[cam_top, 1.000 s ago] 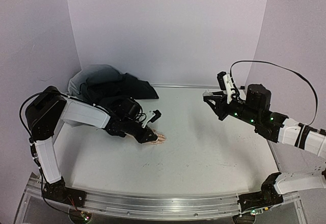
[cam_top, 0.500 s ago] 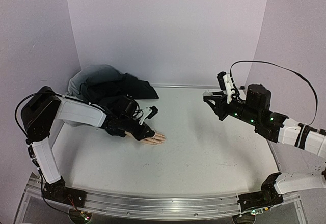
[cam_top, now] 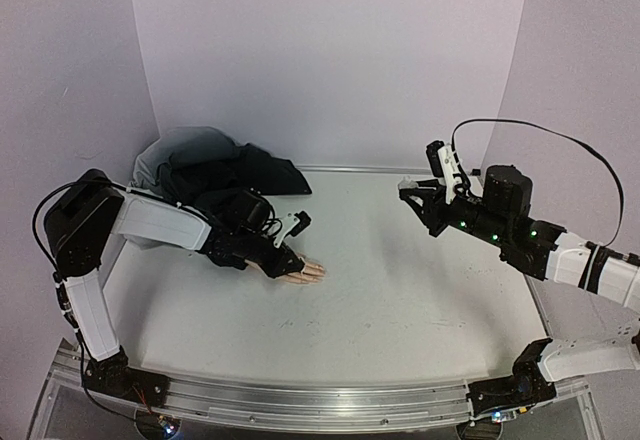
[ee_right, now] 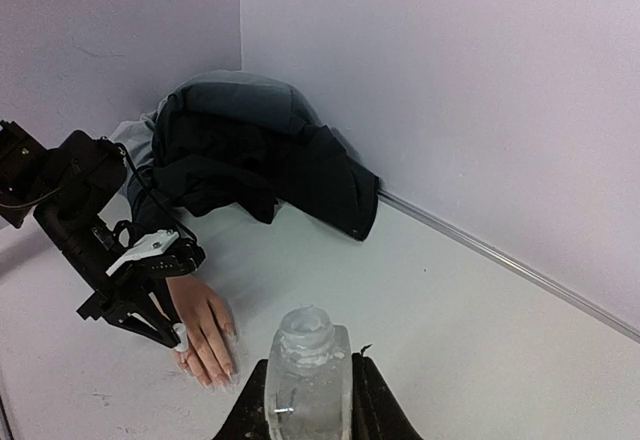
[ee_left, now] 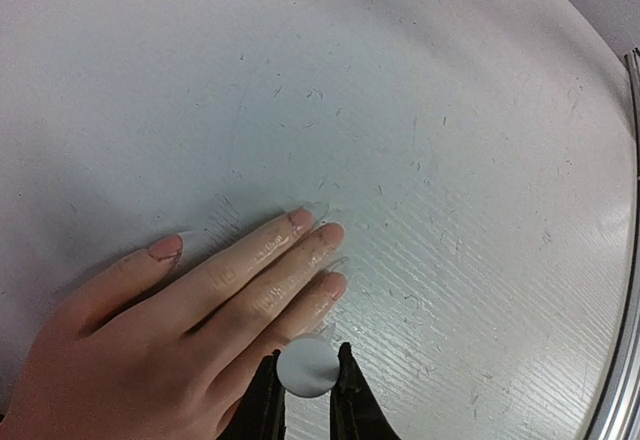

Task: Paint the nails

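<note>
The pale peach mannequin hand (cam_top: 303,272) lies flat on the white table, its wrist in a dark sleeve. Its nails (ee_left: 301,219) show at the fingertips in the left wrist view, the thumb nail (ee_left: 165,247) reddish. My left gripper (cam_top: 283,259) hovers low over the hand's little-finger side, shut on a small white brush cap (ee_left: 307,368). The brush tip is hidden under the cap. My right gripper (cam_top: 415,195) is held up at the right, shut on a small clear open bottle (ee_right: 306,340), well apart from the hand (ee_right: 205,328).
A heap of dark and grey clothing (cam_top: 215,165) lies in the back left corner, behind the left arm. Lilac walls close in the back and sides. A metal rail (cam_top: 300,400) runs along the near table edge.
My left gripper has drawn back slightly toward the wrist, so more of the fingers show. The right arm and the bottle have not moved.
</note>
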